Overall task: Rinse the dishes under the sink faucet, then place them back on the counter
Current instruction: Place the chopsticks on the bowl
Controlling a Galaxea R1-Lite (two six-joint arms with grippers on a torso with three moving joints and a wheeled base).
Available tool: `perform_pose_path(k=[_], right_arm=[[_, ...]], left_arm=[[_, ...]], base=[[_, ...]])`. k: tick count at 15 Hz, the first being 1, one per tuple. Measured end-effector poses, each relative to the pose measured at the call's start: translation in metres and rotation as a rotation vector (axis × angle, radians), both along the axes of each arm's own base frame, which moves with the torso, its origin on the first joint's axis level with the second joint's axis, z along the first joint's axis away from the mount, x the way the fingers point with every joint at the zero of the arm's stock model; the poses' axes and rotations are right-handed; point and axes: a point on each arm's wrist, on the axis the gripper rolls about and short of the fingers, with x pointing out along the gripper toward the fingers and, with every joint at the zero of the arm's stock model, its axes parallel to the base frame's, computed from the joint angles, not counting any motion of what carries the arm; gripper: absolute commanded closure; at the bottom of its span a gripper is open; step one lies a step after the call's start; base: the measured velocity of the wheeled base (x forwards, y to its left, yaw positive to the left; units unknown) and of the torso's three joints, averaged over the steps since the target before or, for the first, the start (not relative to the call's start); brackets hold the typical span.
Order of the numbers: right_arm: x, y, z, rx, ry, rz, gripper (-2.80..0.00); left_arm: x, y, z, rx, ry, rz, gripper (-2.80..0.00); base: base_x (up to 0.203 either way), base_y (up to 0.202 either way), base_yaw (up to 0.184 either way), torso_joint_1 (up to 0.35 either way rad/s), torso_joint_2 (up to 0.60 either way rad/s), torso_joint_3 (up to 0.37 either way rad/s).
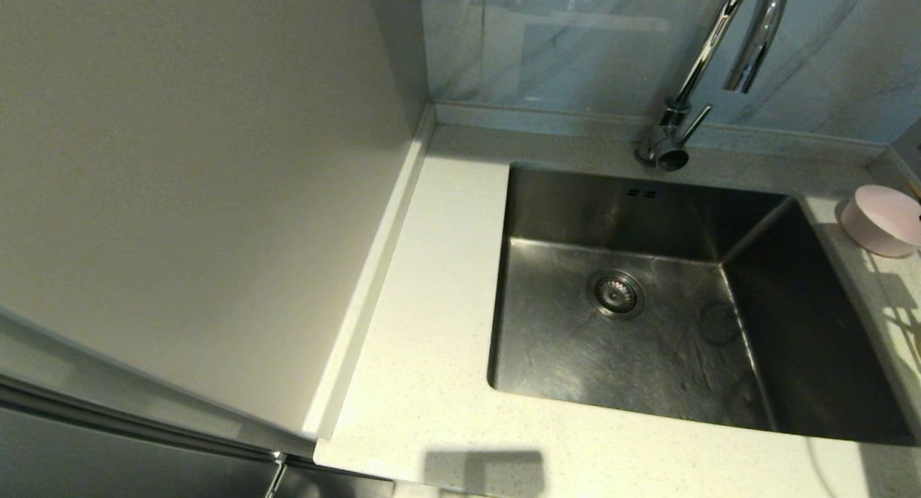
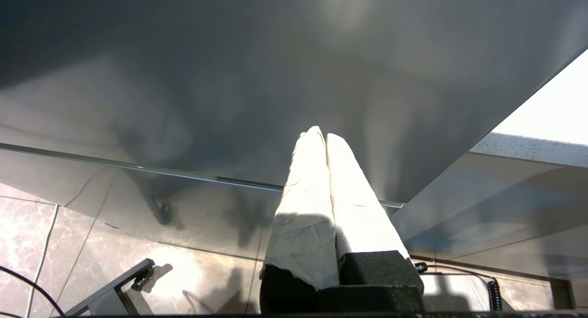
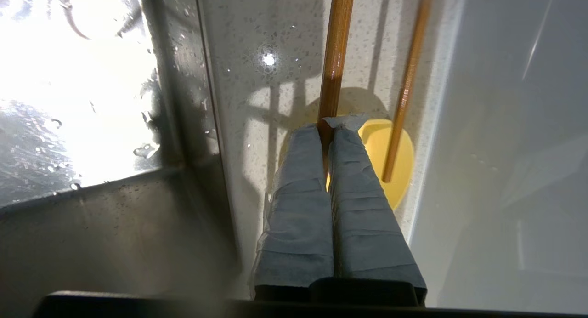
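Your right gripper (image 3: 327,125) pinches one chopstick (image 3: 335,56) over the counter (image 3: 257,79), likely for setting down; second chopstick (image 3: 404,97) rests beside, on the yellow bowl (image 3: 395,148).

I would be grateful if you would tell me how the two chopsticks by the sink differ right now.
One chopstick is clamped between the fingers of the right end effector; the other chopstick lies free, with its end resting over the yellow-green bowl. The gripped one looks thicker and nearer the camera; the free one looks thinner and sits closer to the pale side panel. Both are glossy brown wood, running roughly parallel above the speckled counter.
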Motion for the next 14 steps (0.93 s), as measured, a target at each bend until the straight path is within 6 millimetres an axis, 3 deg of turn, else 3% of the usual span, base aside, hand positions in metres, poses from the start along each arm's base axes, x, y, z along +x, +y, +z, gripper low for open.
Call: perform_pose_path(k=[6,11,14], right_arm=[[0.024,-0.022,-0.016,-0.009,0.036,-0.011,0.00],[0.036,-0.053,-0.024,-0.063,0.020,-0.019,0.00],[0.039,-0.061,-0.032,-0.058,0.030,-0.027,0.00]], left_arm=[[0.000,0.000,0.000,0.000,0.000,0.000,0.00],[0.000,0.000,0.000,0.000,0.000,0.001,0.00],[0.000,0.000,0.000,0.000,0.000,0.001,0.00]], base=[[0.000,0.000,0.000,0.000,0.00,0.000],[0.000,0.000,0.000,0.000,0.00,0.000],[0.000,0.000,0.000,0.000,0.00,0.000]])
